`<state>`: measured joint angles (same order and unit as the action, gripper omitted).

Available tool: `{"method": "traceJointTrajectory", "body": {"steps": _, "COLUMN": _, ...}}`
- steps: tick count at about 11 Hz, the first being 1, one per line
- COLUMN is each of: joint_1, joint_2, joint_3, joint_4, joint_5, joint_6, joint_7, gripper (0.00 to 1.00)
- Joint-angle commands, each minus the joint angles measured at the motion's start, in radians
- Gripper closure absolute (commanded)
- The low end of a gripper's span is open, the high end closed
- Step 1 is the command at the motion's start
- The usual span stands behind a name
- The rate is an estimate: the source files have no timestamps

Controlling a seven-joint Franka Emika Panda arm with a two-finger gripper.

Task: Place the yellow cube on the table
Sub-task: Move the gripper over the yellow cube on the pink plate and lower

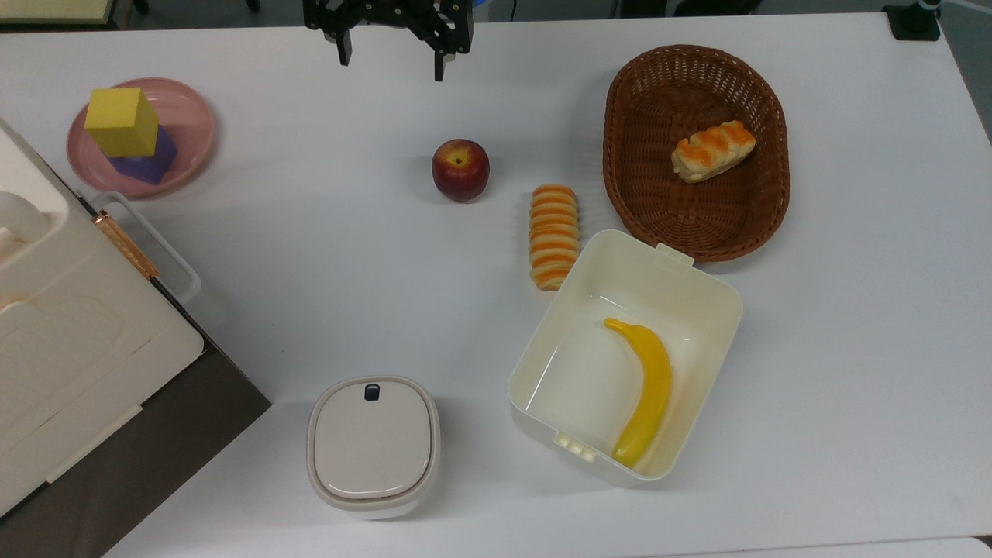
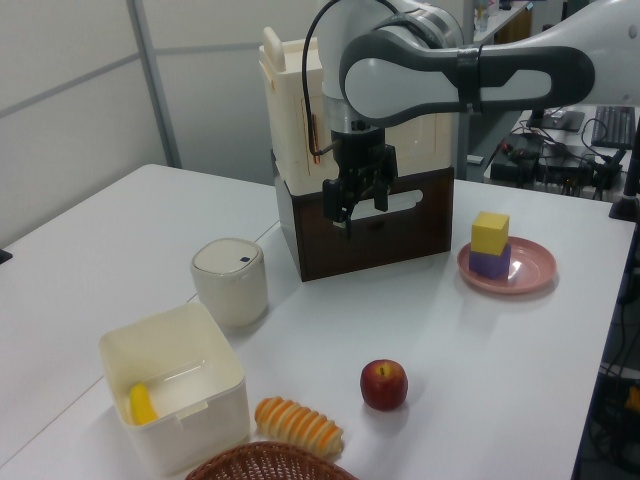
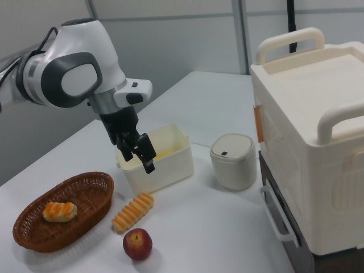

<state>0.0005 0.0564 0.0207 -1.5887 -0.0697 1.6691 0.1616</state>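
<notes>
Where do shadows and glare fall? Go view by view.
Top view: soft shadows fall below the apple and basket; light glints off the box floor. Left view: the yellow cube is evenly lit, and the end effector reads dark against the cabinet. Right view: a faint shadow under the bin.

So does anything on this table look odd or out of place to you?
Only small things. The matte yellow cube sits stacked on a purple cube on the pink plate, twisted askew rather than squared up. A striped orange bread roll lies loose on the white table beside the brown wicker basket. Nothing spilled or damaged.
</notes>
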Motion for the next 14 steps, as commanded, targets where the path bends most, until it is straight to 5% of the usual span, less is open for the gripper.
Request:
{"method": "traceJointTrajectory", "body": {"steps": 1, "joint_1": -0.005, "joint_2": -0.015, "joint_3": -0.018, "joint_4": -0.016, "joint_5": 0.014, "joint_6": -0.020, "joint_7": -0.008, "gripper": 0.00}}
{"method": "traceJointTrajectory", "body": {"steps": 7, "joint_1": -0.132, "joint_2": -0.007, "joint_3": -0.018, "joint_4": -0.017, "joint_5": 0.014, "joint_6": -0.006, "joint_7": -0.103, "gripper": 0.00}}
{"method": "traceJointTrajectory", "body": {"steps": 14, "joint_1": -0.517, "joint_2": 0.040, "joint_3": -0.019, "joint_4": -0.022, "joint_5": 0.011, "joint_6": 0.001, "joint_7": -0.532, "gripper": 0.00}}
